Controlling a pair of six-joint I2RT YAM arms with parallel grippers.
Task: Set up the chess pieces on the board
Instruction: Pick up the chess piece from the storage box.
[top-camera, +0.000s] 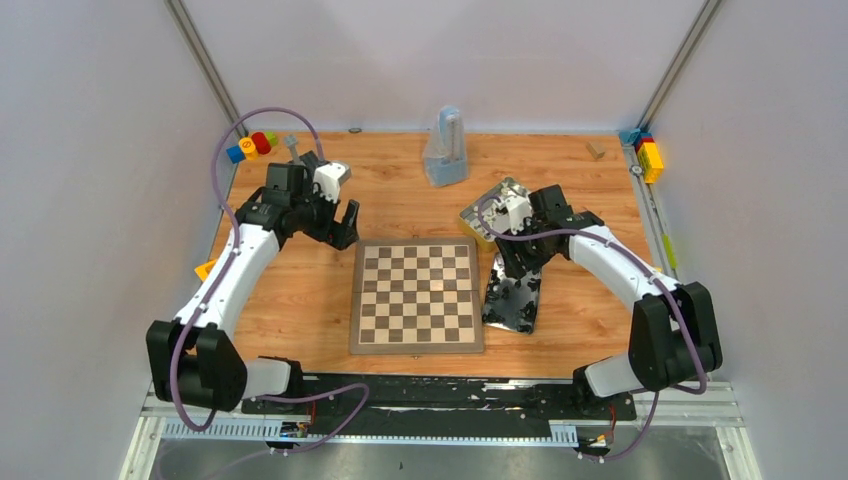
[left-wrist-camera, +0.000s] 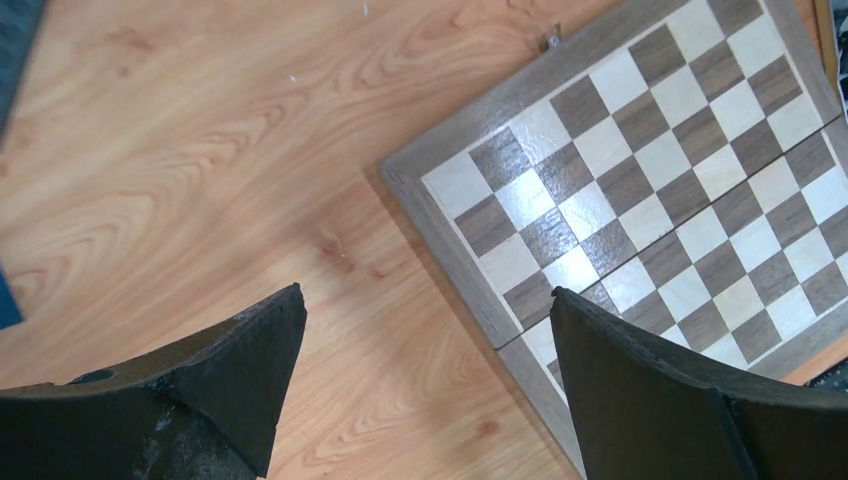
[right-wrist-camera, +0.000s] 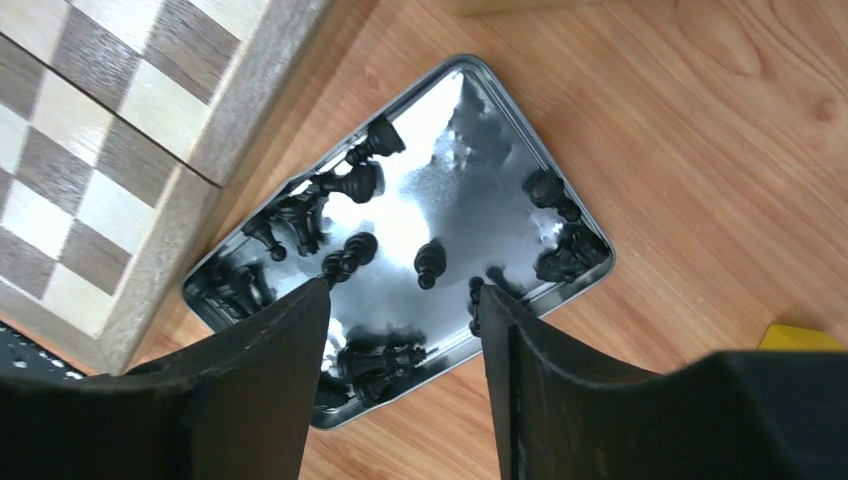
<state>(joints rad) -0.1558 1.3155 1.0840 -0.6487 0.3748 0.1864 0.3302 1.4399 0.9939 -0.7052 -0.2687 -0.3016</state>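
Left end effector: stood released, fingers spread wide, nothing between them; hung over bare wood near the far left corner of the board.
Worktop: light wood grain, carried everything listed below.
Board: lay flat at the middle of the worktop, between the two arms, tan border all round.
Tin: shiny metal, lay open just right of the board; could not tell whether its corner touched the border.
Black chess pieces: lay scattered inside the tin, most along its edges, a few loose near the middle.
Right end effector: hung above the tin, fingers apart, clasped nothing; showed several black pieces in the gap below.
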